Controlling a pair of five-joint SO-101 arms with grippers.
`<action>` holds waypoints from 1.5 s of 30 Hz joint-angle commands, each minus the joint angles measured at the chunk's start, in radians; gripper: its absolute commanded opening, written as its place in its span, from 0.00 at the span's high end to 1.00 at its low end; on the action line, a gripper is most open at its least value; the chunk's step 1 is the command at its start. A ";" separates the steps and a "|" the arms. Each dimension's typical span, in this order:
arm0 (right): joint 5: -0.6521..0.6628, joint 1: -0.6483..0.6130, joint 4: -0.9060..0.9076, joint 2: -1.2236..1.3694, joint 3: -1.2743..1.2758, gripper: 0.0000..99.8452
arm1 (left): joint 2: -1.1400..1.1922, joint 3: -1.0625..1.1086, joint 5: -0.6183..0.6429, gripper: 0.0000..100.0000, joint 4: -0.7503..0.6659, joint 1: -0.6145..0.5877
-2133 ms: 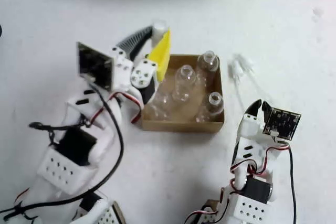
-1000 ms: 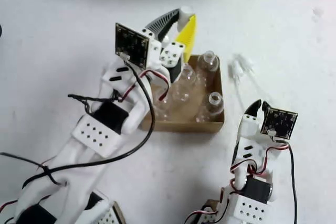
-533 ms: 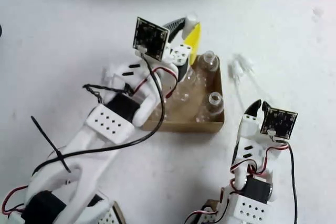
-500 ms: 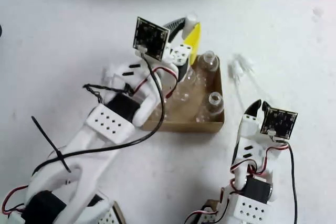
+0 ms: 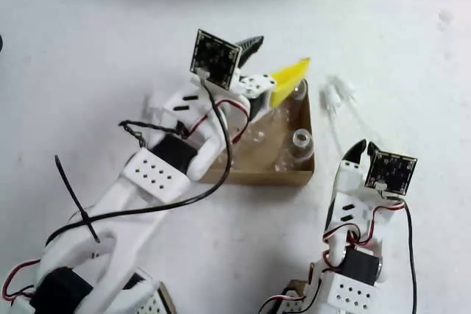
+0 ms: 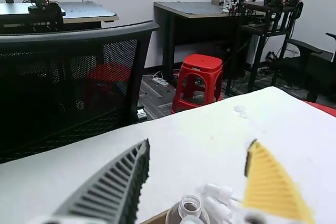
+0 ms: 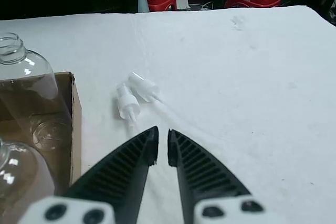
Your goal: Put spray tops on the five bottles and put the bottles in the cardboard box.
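Observation:
The cardboard box (image 5: 254, 176) sits mid-table with clear, uncapped bottles standing in it; one bottle (image 5: 300, 140) is at its right side and another (image 5: 297, 93) at the far right corner. My left gripper (image 5: 283, 51) hangs over the box's far edge, open wide, with nothing between the black and yellow fingers. In the left wrist view the left gripper (image 6: 199, 145) is above a bottle mouth (image 6: 190, 205). Two white spray tops (image 5: 335, 97) lie on the table right of the box. My right gripper (image 5: 359, 146) rests nearer the front, shut and empty, with the spray tops (image 7: 134, 95) ahead of its tips (image 7: 163, 132).
The left arm's body covers the box's left half, hiding what stands there. The white table (image 5: 412, 56) is bare to the far right and far left. In the right wrist view a bottle (image 7: 26, 77) stands by the box wall (image 7: 73, 108).
The left arm swung right along the box's far side, and its fingers opened wide. The white-topped thing held between them earlier is gone from there. The right arm stayed still.

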 commanded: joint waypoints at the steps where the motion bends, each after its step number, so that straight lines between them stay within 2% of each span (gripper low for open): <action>1: 0.014 -0.010 -0.025 -0.002 0.006 0.98 | -0.068 -0.008 -0.005 0.77 -0.028 0.008; 4: 0.014 -0.010 -0.025 -0.002 0.006 0.98 | -0.163 -0.003 -0.008 0.78 -0.020 -0.002; 7: 0.014 -0.010 -0.025 -0.002 0.006 0.98 | -0.266 -0.014 -0.005 0.79 0.086 -0.081; 12: 0.014 -0.010 -0.025 -0.002 0.006 0.98 | -0.351 -0.025 -0.005 0.82 0.301 -0.285; 17: 0.012 -0.012 -0.024 -0.002 0.006 0.98 | -0.302 -0.014 -0.003 0.84 0.381 -0.507; 23: 0.012 -0.012 -0.021 -0.002 0.006 0.98 | 0.048 -0.132 -0.003 0.84 0.470 -0.588; 28: 0.014 -0.012 -0.021 -0.002 0.006 0.98 | 0.395 -0.397 0.003 0.84 0.667 -0.582; 34: 0.014 -0.012 -0.021 -0.001 0.006 0.98 | 0.754 -0.740 0.091 0.84 0.859 -0.593; 45: 0.014 -0.030 -0.021 0.001 0.006 0.98 | 1.173 -1.183 0.095 0.84 1.145 -0.619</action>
